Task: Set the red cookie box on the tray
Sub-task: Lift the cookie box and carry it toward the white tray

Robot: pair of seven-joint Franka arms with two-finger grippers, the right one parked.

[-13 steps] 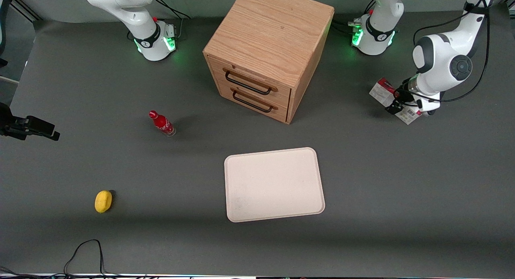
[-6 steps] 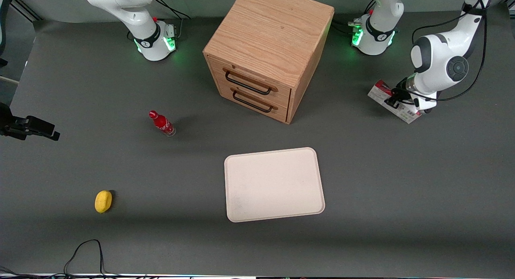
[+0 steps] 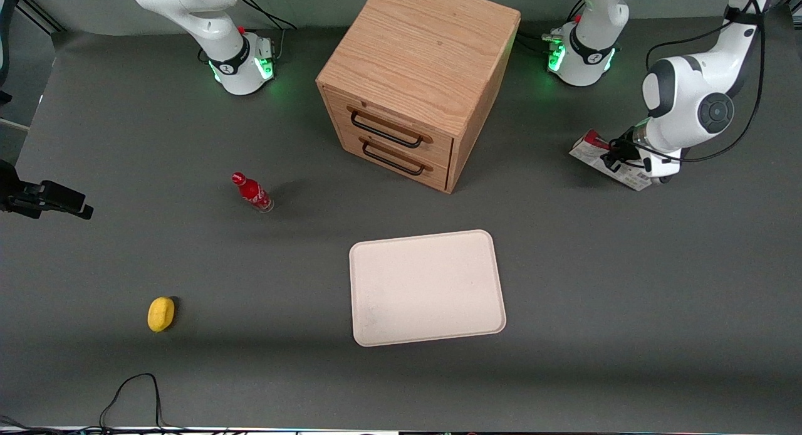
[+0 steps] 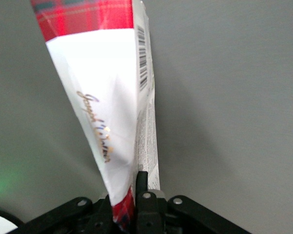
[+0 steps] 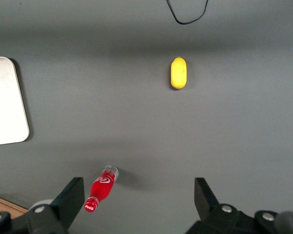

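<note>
Front view, near to far. Black cable [image 3: 135, 391] loops at the table's [image 3: 595, 335] near edge, toward the parked arm's end. Yellow lemon-like object [image 3: 161, 313] sits at about 8 o'clock from table centre. Tray [image 3: 427, 287] lies flat near the middle, nothing on it. Small red bottle [image 3: 252, 192] stands at about 10 o'clock from the tray, well apart from it. Wooden drawer cabinet [image 3: 418, 78] is at 12 o'clock from the tray, two dark handles on its front facing the camera.

Red cookie box [image 3: 601, 158] is toward the working arm's end of the table, at about 2 o'clock from the tray and well apart from it. Gripper [image 3: 617, 160] is on it. Wrist view: gripper [image 4: 133, 204] clamps the red cookie box [image 4: 107, 97] at its red end, fingers [image 4: 142, 187] pressed against the carton, barcode edge visible. Whether the box is lifted off the table or resting on it is not clear.
</note>
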